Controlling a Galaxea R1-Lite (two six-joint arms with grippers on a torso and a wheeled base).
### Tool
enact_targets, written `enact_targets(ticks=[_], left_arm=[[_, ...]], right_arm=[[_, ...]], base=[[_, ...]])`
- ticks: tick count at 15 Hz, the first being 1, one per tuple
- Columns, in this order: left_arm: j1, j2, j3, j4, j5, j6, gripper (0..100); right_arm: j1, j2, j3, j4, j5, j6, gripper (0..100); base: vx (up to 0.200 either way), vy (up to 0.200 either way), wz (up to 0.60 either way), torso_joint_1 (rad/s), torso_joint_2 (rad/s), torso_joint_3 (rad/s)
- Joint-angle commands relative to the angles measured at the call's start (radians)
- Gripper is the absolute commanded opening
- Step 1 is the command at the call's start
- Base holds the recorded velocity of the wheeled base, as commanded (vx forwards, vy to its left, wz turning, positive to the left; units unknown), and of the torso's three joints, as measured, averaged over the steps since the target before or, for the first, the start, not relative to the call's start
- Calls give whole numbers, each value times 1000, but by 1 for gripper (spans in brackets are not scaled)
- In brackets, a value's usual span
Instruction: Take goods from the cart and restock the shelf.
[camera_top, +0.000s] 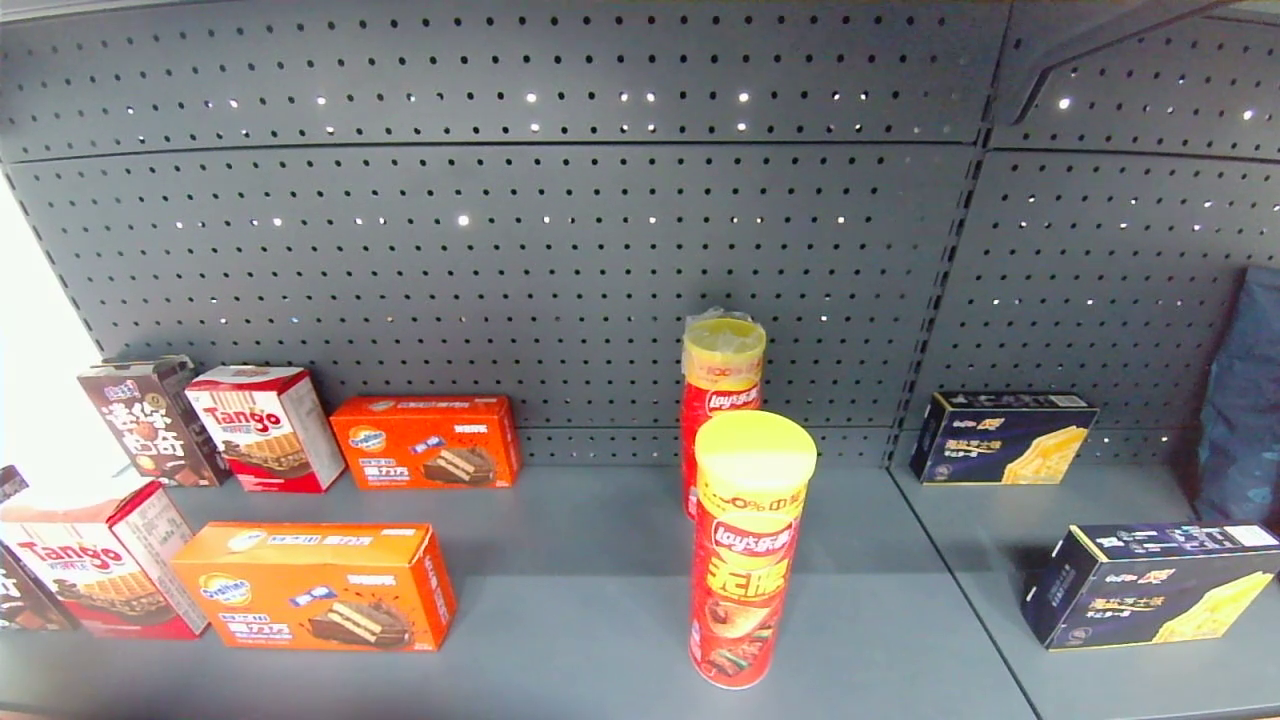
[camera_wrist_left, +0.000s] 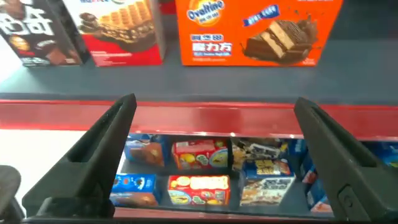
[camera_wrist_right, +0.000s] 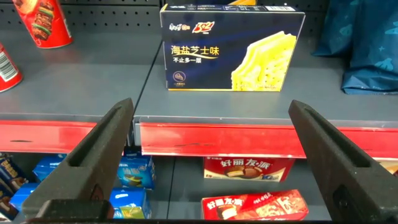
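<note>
We log the left gripper (camera_wrist_left: 214, 106) with fingers spread wide and nothing between them, just in front of the red front edge (camera_wrist_left: 205, 115) of the shelf (camera_top: 600, 600), facing the front orange box (camera_top: 315, 585). The right gripper (camera_wrist_right: 211, 104) is likewise released and empty, at the same red edge, facing the front dark blue box (camera_top: 1150, 585) in the right bay. On the shelf we count:
- front chip can (camera_top: 745, 560), upright near the middle
- rear chip can (camera_top: 722, 375), upright straight behind it by the pegboard (camera_top: 500, 280)
- rear orange box (camera_top: 428, 440), behind the front one
- front Tango box (camera_top: 95, 570), just beside the front orange box
- rear Tango box (camera_top: 265, 428), next to a brown box (camera_top: 150, 420)
- rear dark blue box (camera_top: 1000, 437), at the back of the right bay
- blue bag (camera_top: 1240, 400), further right

One level down, under the red edge, we see small snack packs (camera_wrist_left: 199, 168)
</note>
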Motion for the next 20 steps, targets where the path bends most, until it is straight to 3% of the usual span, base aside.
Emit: enact_targets(ticks=[1,5,20], left_arm=[[-53,3,7,-2,-4,1,100],[-111,-103,22,-48,-1,-2,100],[-111,-103,22,-48,-1,-2,100]], right_arm=[[0,2,0,0,0,-1,100],[0,2,0,0,0,-1,100],[0,2,0,0,0,-1,100]], base=[[0,0,0,0,0,0],[0,0,0,0,0,0],[0,0,0,0,0,0]])
